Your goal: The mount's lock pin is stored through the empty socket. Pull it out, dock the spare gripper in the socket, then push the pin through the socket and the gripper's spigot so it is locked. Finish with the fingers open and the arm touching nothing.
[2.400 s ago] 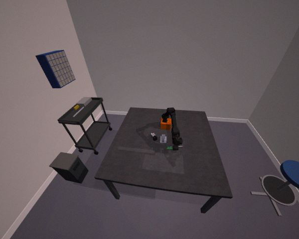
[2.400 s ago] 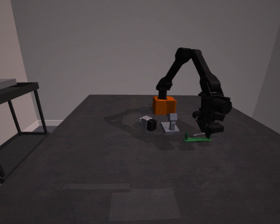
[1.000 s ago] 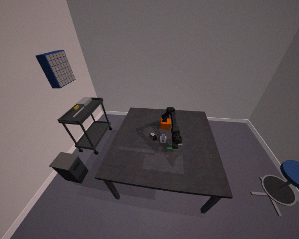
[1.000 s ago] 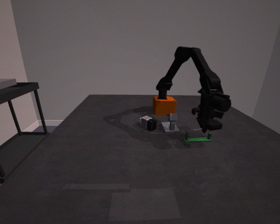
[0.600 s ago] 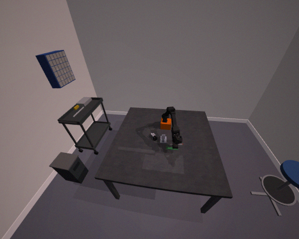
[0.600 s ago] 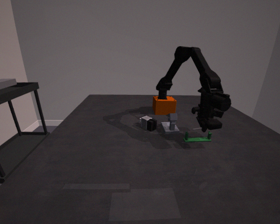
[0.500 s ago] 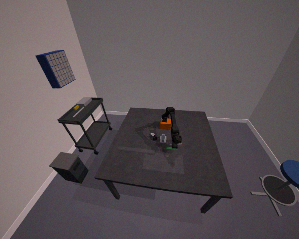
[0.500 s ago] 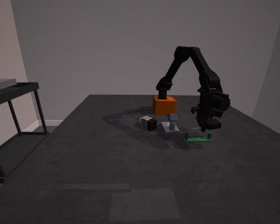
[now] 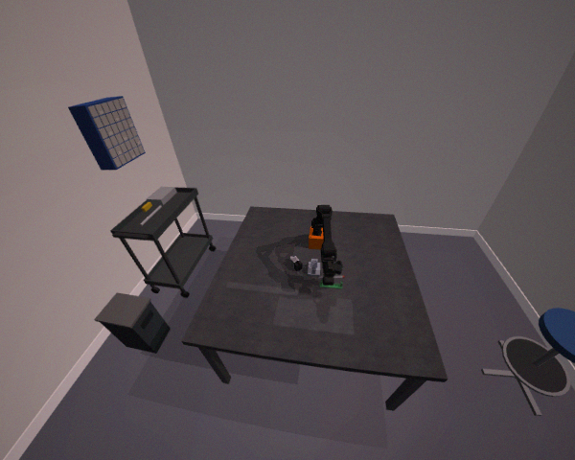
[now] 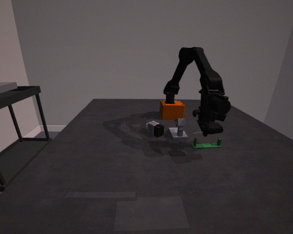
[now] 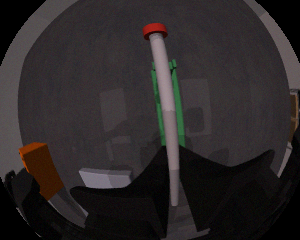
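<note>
My gripper [image 9: 329, 281] [image 10: 204, 133] [image 11: 169, 150] is shut on the lock pin [image 10: 197, 132] [image 11: 165, 95], a thin pale rod with a red head. The pin is roughly level, raised above the green two-post rack [image 9: 331, 286] [image 10: 206, 146] [image 11: 181, 120] and touching neither post. Its red head [image 10: 223, 128] [image 11: 155, 31] points right in the exterior view, its plain end left towards the mount. The grey mount [image 9: 313, 267] [image 10: 180, 132] stands left of my gripper with no pin through its socket [image 10: 181, 122]. The spare gripper [image 9: 296, 264] [image 10: 155, 128], white-grey and black, lies on the table left of the mount.
The orange base block [image 9: 315, 241] [image 10: 172, 111] [image 11: 42, 170] under the arm stands behind the mount. The dark table [image 9: 258, 316] [image 10: 91, 171] carries everything. A cart [image 9: 154, 218] stands beyond the table's left edge, and a blue stool [image 9: 570, 332] is at the right.
</note>
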Available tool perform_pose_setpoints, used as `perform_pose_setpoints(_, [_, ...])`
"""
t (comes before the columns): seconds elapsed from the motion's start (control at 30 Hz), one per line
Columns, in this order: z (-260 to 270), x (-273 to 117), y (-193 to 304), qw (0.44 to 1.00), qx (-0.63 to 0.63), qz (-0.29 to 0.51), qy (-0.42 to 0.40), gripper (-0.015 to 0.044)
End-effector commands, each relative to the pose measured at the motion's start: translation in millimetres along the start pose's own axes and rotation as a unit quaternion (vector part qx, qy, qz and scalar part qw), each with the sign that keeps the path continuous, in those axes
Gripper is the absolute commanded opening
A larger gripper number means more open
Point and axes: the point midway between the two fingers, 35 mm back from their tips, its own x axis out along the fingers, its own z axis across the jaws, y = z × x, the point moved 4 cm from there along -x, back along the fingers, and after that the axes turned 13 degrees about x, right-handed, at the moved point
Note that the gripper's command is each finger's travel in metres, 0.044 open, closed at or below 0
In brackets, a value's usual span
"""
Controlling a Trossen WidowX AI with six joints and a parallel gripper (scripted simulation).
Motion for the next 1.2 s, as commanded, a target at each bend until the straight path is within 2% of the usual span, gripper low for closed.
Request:
perform_pose_setpoints(0.0, [-5, -7, 5, 1.0, -0.001, 0.0, 0.006, 0.0])
perform_pose_setpoints(1.17, [-9, 37, 11, 1.0, -0.002, -0.001, 0.003, 0.0])
